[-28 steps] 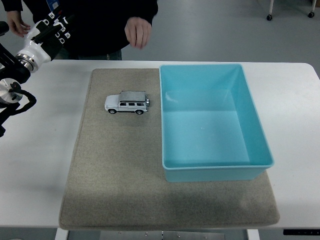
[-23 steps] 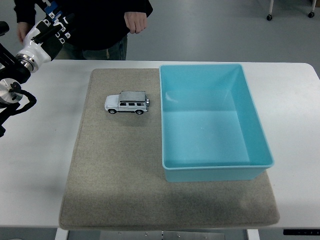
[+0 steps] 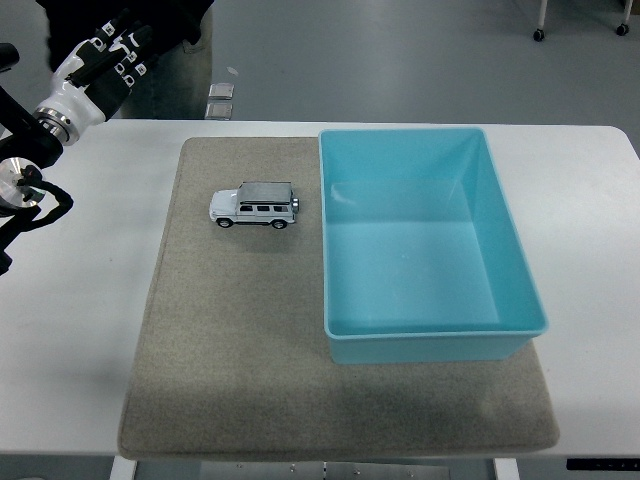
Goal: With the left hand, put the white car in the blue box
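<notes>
A small white toy car with a grey roof stands on its wheels on the grey mat, just left of the blue box. The box is an open, empty bin lying on the mat's right half. My left hand hovers at the table's far left corner, well up and left of the car, its fingers spread and holding nothing. The black left arm runs along the left edge. The right arm does not show.
A person in dark clothes stands behind the table's far left corner, mostly out of frame. Bare white tabletop lies left of the mat and to the right of the box.
The person behind the table has stepped back and to the left, and their hands have left the view. My left hand has barely shifted. Car and box are unmoved.
</notes>
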Robot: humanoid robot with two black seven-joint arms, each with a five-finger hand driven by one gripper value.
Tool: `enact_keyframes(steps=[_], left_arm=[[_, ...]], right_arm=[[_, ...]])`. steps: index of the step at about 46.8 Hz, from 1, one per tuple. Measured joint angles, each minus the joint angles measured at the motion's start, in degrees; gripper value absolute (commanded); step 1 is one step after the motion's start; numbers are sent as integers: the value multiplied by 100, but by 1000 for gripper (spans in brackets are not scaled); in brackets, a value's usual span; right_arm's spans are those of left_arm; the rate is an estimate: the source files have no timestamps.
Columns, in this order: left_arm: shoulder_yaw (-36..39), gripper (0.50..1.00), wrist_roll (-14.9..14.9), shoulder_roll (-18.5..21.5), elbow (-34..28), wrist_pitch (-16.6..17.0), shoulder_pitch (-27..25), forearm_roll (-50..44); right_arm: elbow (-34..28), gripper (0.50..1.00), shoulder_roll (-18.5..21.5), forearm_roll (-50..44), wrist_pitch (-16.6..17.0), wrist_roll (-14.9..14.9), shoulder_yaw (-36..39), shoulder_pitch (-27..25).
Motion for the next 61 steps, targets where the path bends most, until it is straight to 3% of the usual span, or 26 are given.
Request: enact_keyframes(steps=[61], left_arm=[[86, 1000, -24, 10, -31, -114, -57, 84]], right_arm=[[0, 936, 0, 0, 0, 0, 0, -4]])
